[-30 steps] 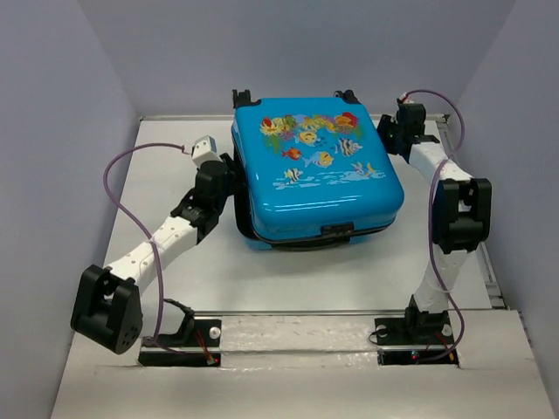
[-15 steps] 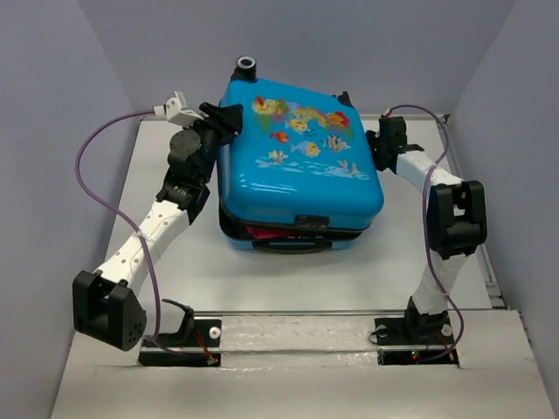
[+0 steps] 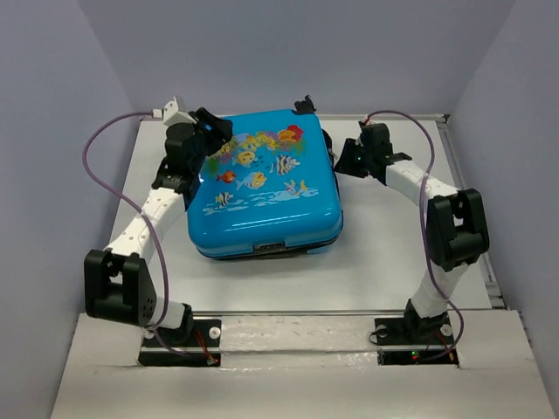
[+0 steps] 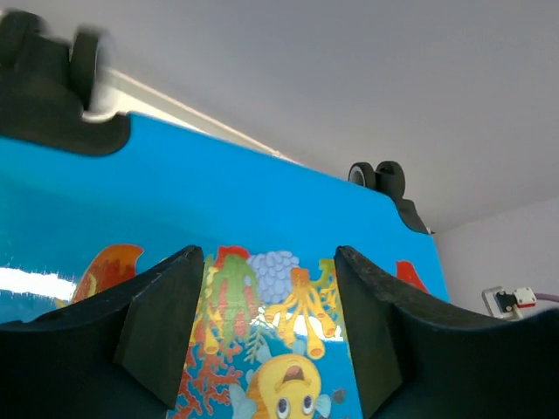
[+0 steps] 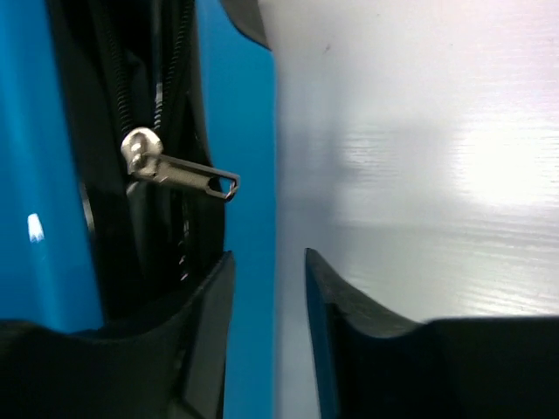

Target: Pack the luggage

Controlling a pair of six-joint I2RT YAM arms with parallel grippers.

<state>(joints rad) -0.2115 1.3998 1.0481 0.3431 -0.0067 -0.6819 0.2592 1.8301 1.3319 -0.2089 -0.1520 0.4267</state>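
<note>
Jaws on both my arms stand open and hold nothing. The left pair is spread wide above the luggage's (image 3: 262,196) printed face at its far-left corner. The right pair, only narrowly apart, sits against its right side.

The luggage lies flat on the worktop (image 3: 384,253) with its lid down and the fish-and-coral print (image 3: 258,166) facing up. Its dark handle (image 3: 269,249) is on the edge nearest my bases. Its black wheels (image 4: 377,177) stick out at the far edge.

Just ahead of my right jaws, a silver zipper pull (image 5: 179,170) juts sideways out of the black zipper (image 5: 118,78) in the luggage's side seam. Past the pull the two rows of teeth look parted, though I cannot be sure.

I judge packing to be at the closing stage, with the lid shut and the zip yet to be run. For the next move, my right jaws need to shift towards the shell, line up on that thin tab and pinch it. My left jaws should meanwhile press down on the lid so the luggage doesn't slide.

I can read no brand, label or writing anywhere on the luggage, only the pictures.
</note>
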